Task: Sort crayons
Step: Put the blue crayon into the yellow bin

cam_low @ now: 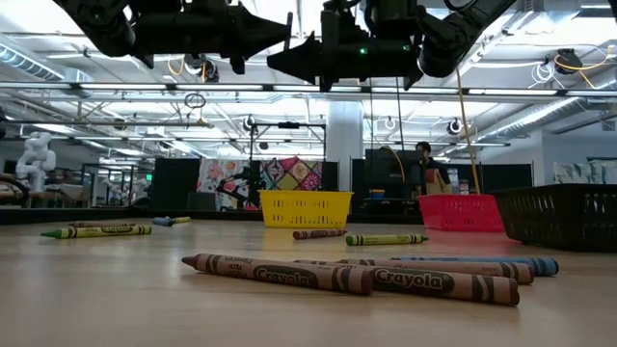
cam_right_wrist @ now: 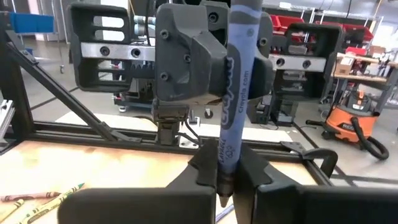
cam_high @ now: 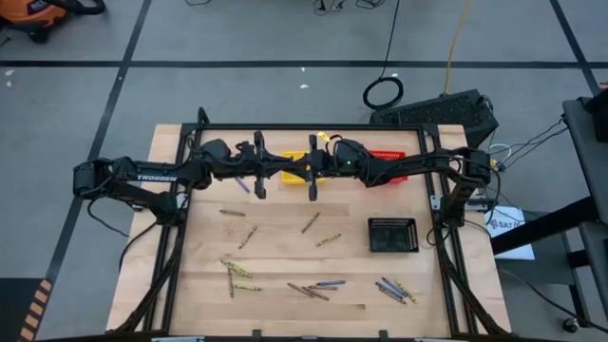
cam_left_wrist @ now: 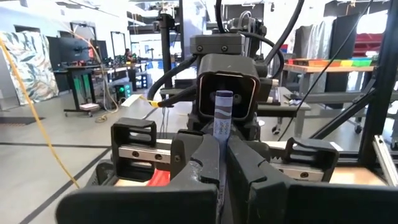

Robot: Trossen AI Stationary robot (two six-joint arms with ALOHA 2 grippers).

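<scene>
Two arms: both reach in above the far end of the table (cam_high: 285, 285), meeting nose to nose over the yellow basket (cam_high: 296, 175).
Table: pale wood, with nearly all the crayons lying loose on it; judging by that, the sort is barely begun.
Black basket: (cam_high: 392, 235) sits nearer the front than the yellow basket and off to its right; it looks empty from above, though I cannot be sure.
Red basket: (cam_high: 388, 158) just right of the yellow basket, mostly hidden under the right arm; contents cannot be told.
Yellow basket: at the far edge; in the low view nothing shows through its mesh, so no crayon seems to be in it yet.
Left gripper: (cam_left_wrist: 222, 163) above the yellow basket's left side, fingers pressed together on the blue crayon (cam_left_wrist: 222, 112).
Right gripper: (cam_right_wrist: 226, 176) above the yellow basket's right side, fingers clamped on the same blue crayon, gripping its other end.
Blue crayon: held in the air between the two grippers, over the yellow basket; a handover seems to be the step in hand.
Loose crayons: (cam_high: 313, 290) scattered in front of the yellow basket, brown, green-yellow and blue mixed together.
Remaining: placing the held crayon, then practically every other one.
</scene>
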